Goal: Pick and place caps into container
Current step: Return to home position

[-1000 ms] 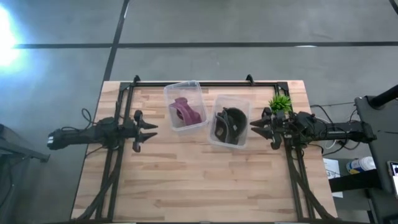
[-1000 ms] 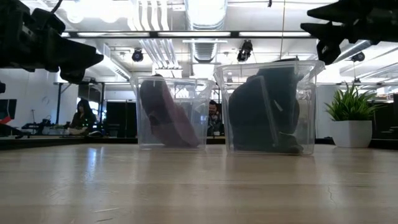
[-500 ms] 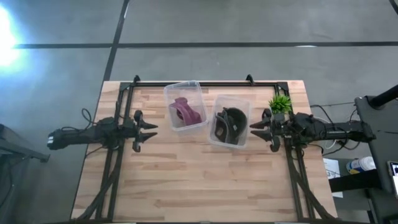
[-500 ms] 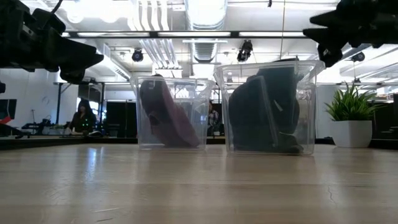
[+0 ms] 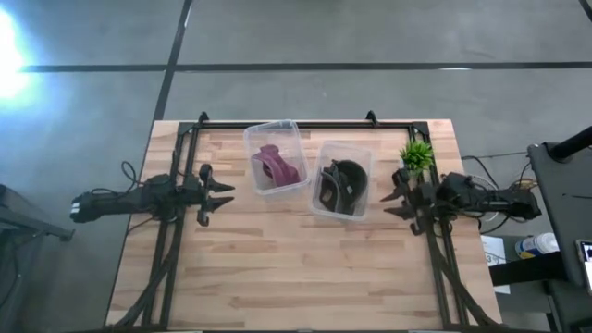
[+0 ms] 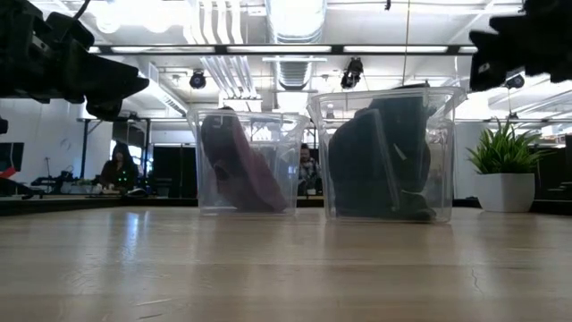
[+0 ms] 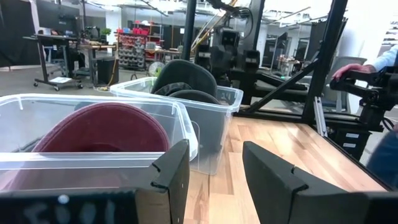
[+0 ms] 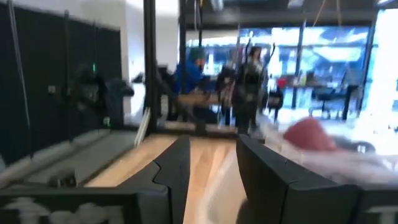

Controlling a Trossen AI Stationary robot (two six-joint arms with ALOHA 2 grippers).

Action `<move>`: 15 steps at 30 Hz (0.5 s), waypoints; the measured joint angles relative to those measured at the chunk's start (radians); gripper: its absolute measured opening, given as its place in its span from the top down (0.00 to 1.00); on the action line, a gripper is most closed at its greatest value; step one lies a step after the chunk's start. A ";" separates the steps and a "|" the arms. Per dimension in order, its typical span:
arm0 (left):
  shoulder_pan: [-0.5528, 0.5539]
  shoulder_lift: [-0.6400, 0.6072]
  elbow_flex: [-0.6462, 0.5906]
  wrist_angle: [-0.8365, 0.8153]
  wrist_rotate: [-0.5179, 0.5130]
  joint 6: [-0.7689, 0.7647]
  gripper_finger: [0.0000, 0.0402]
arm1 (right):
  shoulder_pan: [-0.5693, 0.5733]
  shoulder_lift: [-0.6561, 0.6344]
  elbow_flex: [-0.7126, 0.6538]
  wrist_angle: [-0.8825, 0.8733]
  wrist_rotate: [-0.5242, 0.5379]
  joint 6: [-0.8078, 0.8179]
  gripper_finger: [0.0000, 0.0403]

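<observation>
The maroon cap (image 5: 276,166) leans inside the left clear bin (image 5: 256,139), and shows too in the low view (image 6: 237,165) and the left wrist view (image 7: 102,127). Two dark caps (image 5: 342,180) stand together in the right clear bin (image 5: 326,208); which is black and which olive-grey does not show. My left gripper (image 5: 222,196) hovers open to the left of the maroon cap's bin (image 7: 214,180). My right gripper (image 5: 390,201) hovers open to the right of the dark caps' bin (image 8: 211,168). Neither holds anything.
A small potted plant (image 5: 416,154) stands near the table's far right corner, just beyond my right gripper (image 6: 505,179). Both bins sit in the far half of the wooden table (image 5: 296,268); bare wood spreads across its near half. People show in the room behind.
My right gripper has drawn back from the dark caps' bin toward the table's right edge and slightly toward the near edge, staying open. The caps and bins have not moved.
</observation>
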 joint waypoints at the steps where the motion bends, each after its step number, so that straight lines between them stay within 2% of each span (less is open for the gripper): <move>1: 0.000 0.001 0.000 0.000 0.000 0.000 0.64 | 0.004 0.000 -0.013 -0.001 0.000 -0.001 0.68; 5: 0.000 0.003 0.000 0.000 0.000 0.000 0.64 | 0.009 -0.002 -0.027 -0.086 -0.003 0.007 0.68; 9: 0.000 0.003 0.000 0.000 0.000 0.000 0.64 | 0.009 0.026 -0.027 -0.091 -0.003 -0.015 0.68; 15: 0.000 0.003 0.000 0.000 0.000 0.000 0.64 | 0.008 0.054 -0.027 -0.090 -0.003 0.070 0.68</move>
